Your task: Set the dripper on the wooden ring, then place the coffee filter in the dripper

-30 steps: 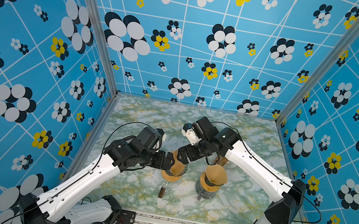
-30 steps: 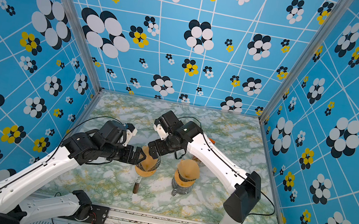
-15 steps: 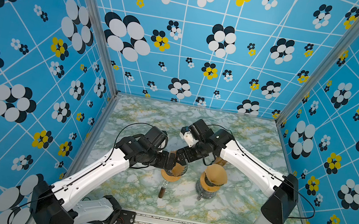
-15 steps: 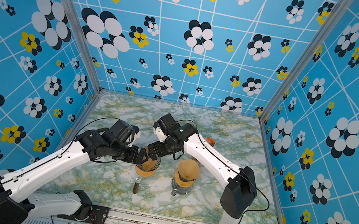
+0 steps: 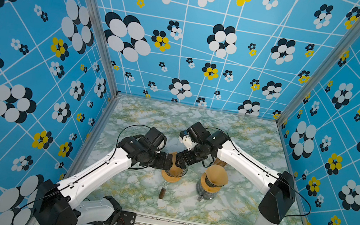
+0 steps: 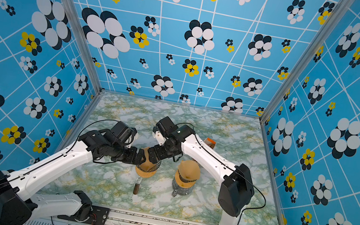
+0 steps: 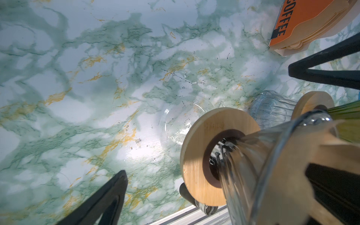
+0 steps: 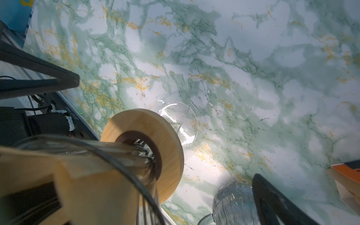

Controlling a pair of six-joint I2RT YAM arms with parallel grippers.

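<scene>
Left arm [image 5: 99, 169] and right arm [image 5: 247, 165] are moving down; left gripper [image 5: 171, 164] and right gripper [image 5: 180, 162] are hovering wide-jawed at dripper [image 7: 200, 140], coffee filter [image 7: 303, 155] sitting inside.

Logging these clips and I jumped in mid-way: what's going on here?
Both arms meet over the left dripper. A paper filter already sits in its glass cone. The left claw and the right claw are wide open. Each has one finger down inside the filter and the other outside the cone, so neither grips anything. To the right, a second dripper with its own filter stands on a carafe. The filter pack lies behind.
</scene>
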